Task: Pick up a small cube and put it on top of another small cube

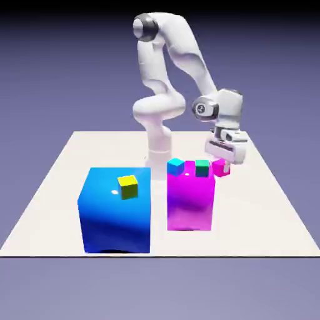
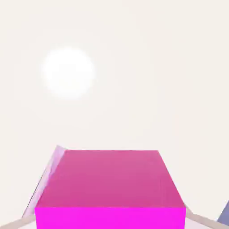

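The pink cube [image 1: 219, 167] is clamped in the gripper [image 1: 222, 164], clear of the surface [image 1: 262, 206], just off the magenta block [image 1: 191, 203] at its 2 o'clock corner. It fills the hand view's bottom. Green cube [image 1: 202, 167] sits just beside it at 9 o'clock, blue cube [image 1: 175, 165] beyond. The risk, I'd say: coming across too low and knocking the green cube off the block.

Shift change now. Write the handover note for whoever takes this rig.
Pincer: shut on the small magenta-pink cube, held in the air just off the large magenta block, on the exterior view's right.
On that block: a cyan cube and a green cube.
On the large blue block: a yellow cube.
Done: pickup. Left: set the held cube on another small cube, release.
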